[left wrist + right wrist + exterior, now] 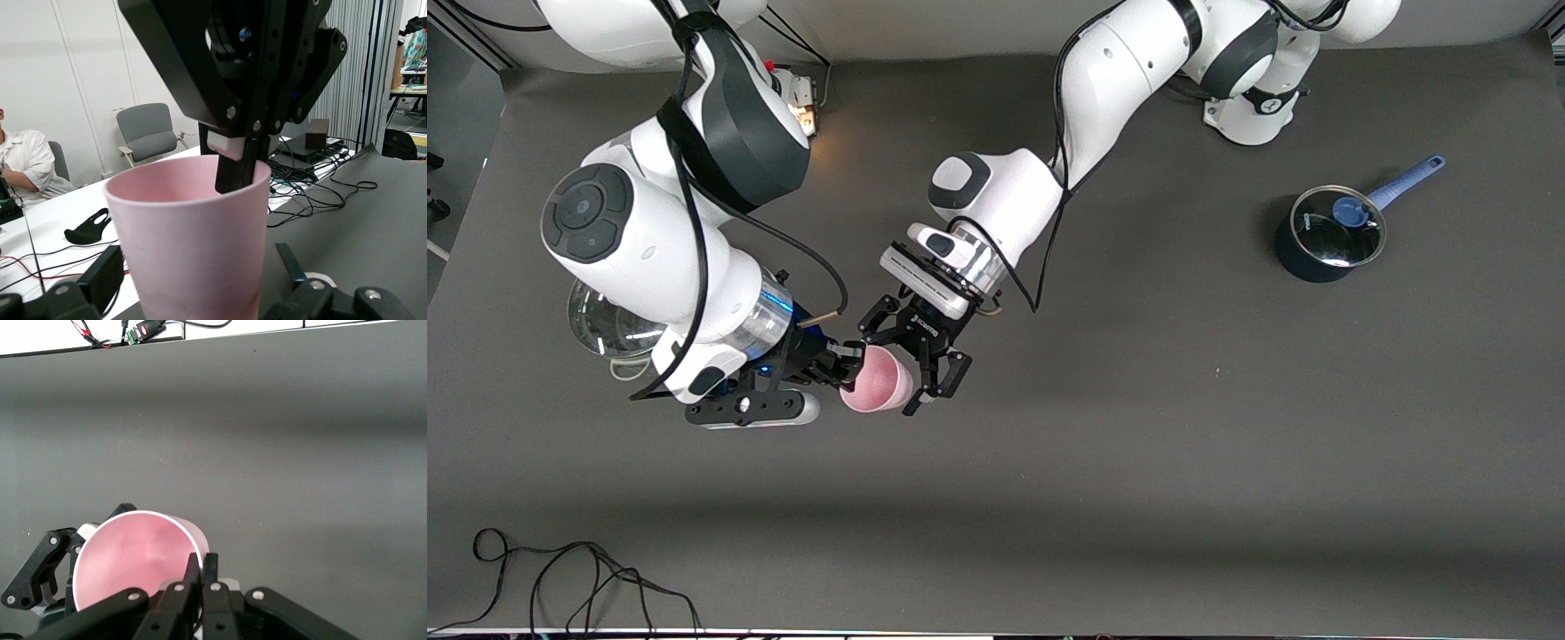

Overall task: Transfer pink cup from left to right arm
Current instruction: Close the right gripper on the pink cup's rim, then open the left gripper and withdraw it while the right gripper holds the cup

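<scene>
The pink cup point(876, 380) hangs upright in the air over the middle of the dark table, between both grippers. My right gripper point(852, 363) is shut on the cup's rim. In the right wrist view its fingers point(202, 563) pinch the wall of the cup point(133, 560), one inside the mouth and one outside. My left gripper point(889, 373) stands open around the cup's body. In the left wrist view the cup point(193, 247) fills the space between its fingers point(287, 259), with a gap on one side. The right gripper's finger point(237, 170) dips into the mouth.
A dark blue pot point(1329, 236) with a glass lid and blue handle stands toward the left arm's end. A round glass piece point(600, 324) lies under the right arm. A black cable point(560, 578) curls near the table's front edge.
</scene>
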`<state>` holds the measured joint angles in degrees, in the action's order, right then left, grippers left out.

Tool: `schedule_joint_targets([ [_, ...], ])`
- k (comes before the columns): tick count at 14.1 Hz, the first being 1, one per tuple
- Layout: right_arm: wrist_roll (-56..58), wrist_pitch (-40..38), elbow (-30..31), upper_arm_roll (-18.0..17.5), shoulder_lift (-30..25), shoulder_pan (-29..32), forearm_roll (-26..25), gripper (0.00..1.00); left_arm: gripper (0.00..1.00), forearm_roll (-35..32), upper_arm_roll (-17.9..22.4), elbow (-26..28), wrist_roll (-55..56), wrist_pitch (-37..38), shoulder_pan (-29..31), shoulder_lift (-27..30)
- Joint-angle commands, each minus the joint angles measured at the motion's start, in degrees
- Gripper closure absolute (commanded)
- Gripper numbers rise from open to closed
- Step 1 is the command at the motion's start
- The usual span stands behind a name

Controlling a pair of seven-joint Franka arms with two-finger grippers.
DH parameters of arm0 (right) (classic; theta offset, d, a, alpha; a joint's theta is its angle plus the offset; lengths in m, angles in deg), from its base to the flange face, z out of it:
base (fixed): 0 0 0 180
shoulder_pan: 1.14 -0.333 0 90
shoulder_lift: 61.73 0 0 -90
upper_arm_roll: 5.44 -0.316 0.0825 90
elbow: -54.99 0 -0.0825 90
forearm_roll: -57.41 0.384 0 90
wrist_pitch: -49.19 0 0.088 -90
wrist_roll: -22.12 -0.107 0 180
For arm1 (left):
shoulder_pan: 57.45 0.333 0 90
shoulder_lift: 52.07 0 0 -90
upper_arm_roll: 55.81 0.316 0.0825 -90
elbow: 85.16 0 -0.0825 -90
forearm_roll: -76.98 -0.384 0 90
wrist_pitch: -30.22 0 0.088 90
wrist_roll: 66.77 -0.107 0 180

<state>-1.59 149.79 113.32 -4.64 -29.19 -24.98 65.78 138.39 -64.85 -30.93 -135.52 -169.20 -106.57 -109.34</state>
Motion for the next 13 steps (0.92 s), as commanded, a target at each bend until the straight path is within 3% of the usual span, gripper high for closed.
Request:
schedule_joint_targets([
  [1,-1.3,1.8,-2.0,0.8,0.9,-0.1,-0.8,1.0,0.0,-0.1,0.7,-0.7,0.9,0.9,-0.4,0.1],
  [8,-0.9,4.3,-1.9,0.9,1.0,2.5,-2.9,1.0,0.0,-0.9,0.6,0.9,0.6,2.6,2.5,2.9],
  [13,1.0,3.6,-1.4,0.9,0.2,8.3,-7.7,1.0,0.0,-1.1,0.6,14.5,0.7,13.9,7.8,16.0],
])
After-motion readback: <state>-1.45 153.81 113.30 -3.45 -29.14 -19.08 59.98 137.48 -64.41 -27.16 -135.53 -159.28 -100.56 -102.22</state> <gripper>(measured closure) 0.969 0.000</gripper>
